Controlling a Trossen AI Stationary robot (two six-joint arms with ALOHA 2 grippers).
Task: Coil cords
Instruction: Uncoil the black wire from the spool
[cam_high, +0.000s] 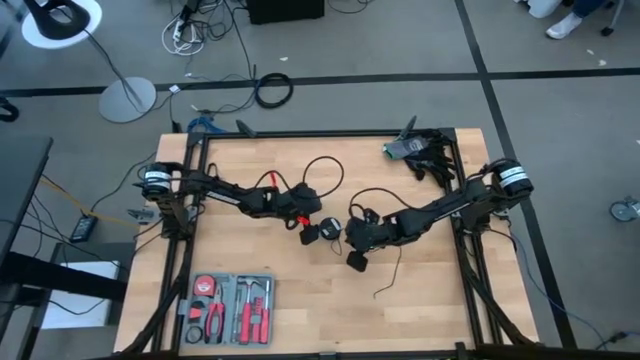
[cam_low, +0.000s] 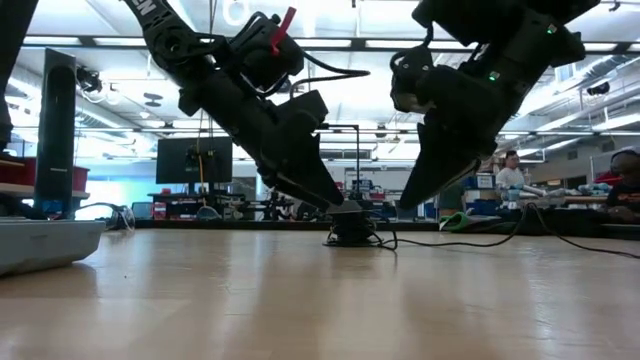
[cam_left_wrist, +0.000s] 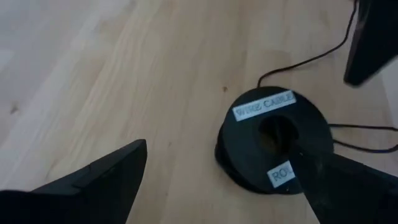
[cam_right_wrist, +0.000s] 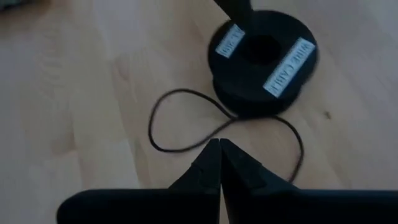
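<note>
Both hands are working at the spool (cam_left_wrist: 270, 140): left hand (cam_left_wrist: 217, 180) gaping beside it, right hand (cam_right_wrist: 219, 163) pinched together over the wire (cam_right_wrist: 186, 118); winding looks next.

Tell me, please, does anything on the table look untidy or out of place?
Yes: the thin black wire lies in loose loops on the wood beside its black spool rather than wound onto it, and a stray end trails across the table.
</note>
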